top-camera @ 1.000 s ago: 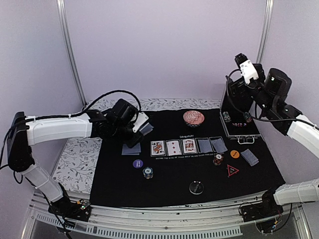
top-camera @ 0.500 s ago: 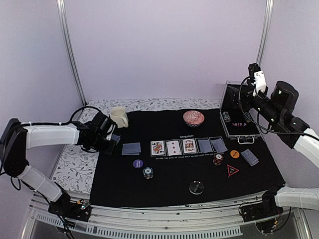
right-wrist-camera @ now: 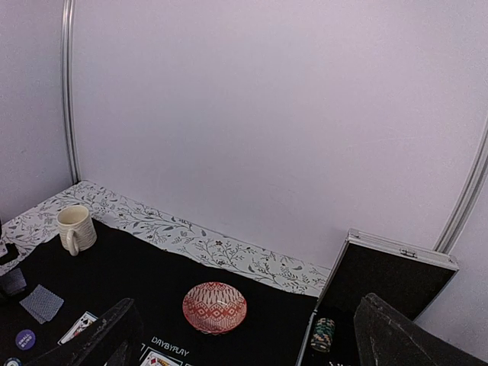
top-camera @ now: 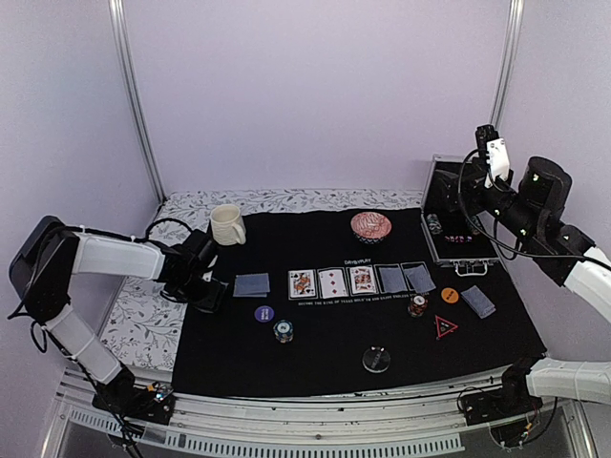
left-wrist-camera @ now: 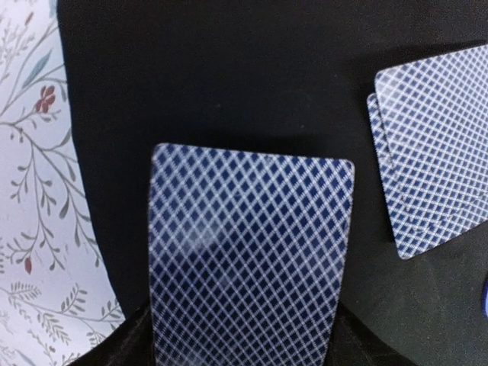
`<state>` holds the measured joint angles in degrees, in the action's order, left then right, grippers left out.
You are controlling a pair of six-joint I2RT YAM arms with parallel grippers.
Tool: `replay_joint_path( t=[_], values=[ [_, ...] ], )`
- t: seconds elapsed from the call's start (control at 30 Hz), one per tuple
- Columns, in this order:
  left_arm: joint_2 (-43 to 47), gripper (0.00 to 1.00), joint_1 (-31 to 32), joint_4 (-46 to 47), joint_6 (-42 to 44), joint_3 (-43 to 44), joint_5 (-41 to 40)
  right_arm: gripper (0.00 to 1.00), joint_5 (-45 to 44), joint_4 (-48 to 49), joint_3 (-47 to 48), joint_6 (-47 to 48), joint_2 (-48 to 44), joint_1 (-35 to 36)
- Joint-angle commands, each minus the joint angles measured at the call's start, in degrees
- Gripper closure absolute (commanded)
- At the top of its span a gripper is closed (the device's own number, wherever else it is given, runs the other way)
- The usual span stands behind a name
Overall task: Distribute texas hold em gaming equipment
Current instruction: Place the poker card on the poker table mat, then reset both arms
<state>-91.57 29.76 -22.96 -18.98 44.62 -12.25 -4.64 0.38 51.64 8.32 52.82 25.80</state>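
While my left claw (top-camera: 207, 291) sits low at the left edge of the black mat (top-camera: 325, 343), the top view shows a face-down card pair (top-camera: 252, 284) just to its right. Mid-mat runs the card row (top-camera: 360, 280) — three face up, two face down. Nearer me: purple disc (top-camera: 264, 313), a chip stack (top-camera: 283, 330), clear disc (top-camera: 376, 360). To the right: second chip stack (top-camera: 417, 305), orange disc (top-camera: 450, 295), red-edged triangle (top-camera: 446, 326), more face-down cards (top-camera: 478, 301). At the back stand the mug (top-camera: 227, 224) and bowl (top-camera: 370, 226). My right arm (top-camera: 535, 191) is raised above the open case (top-camera: 463, 256).

Left wrist cam: a deck of cards, back up, fills the middle in my claw. The pair lies apart at upper right. I'm gripping that deck.

Right wrist cam: my right claw (right-wrist-camera: 245, 305) gapes wide w/ nothing between the fingers — high above bowl and case.
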Motion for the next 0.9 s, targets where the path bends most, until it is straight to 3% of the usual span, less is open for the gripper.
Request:
replay_joint_path(
  t=[0.0, 0.13, 0.27, 0.5, 0.7, 0.87],
  values=[
    [-3.1, 0.29, -0.7, 0.4, -0.3, 0.5, 1.7, 0.01, 0.8, -0.6, 0.3, -0.8, -0.7, -0.1],
    [-2.8, 0.22, -0.7, 0.6, -0.2, 0.3, 4.5, 0.01, 0.6, -0.7, 0.3, -1.0, -1.0, -0.1],
    [-0.2, 0.02, -0.7, -1.1, -0.4, 1.0, 5.2, 0.01, 0.6, -1.4, 0.8, -1.9, -0.6, -0.1],
    [8.3, 0.02, -0.4, -5.0, -0.1, 4.3, 5.5, 0.01, -3.9, -2.2, 1.4, -5.8, 2.8, -1.7],
    [16.5, 0.02, 0.1, -4.0, 1.6, 8.4, 2.3, 0.01, 1.7, 2.1, -1.9, -11.8, 3.1, -14.6],
    [21.6, 0.02, -2.0, 5.6, 4.7, 9.5, -11.7, 0.01, 5.4, 13.3, -11.2, -16.7, 1.6, -29.3]
  ],
)
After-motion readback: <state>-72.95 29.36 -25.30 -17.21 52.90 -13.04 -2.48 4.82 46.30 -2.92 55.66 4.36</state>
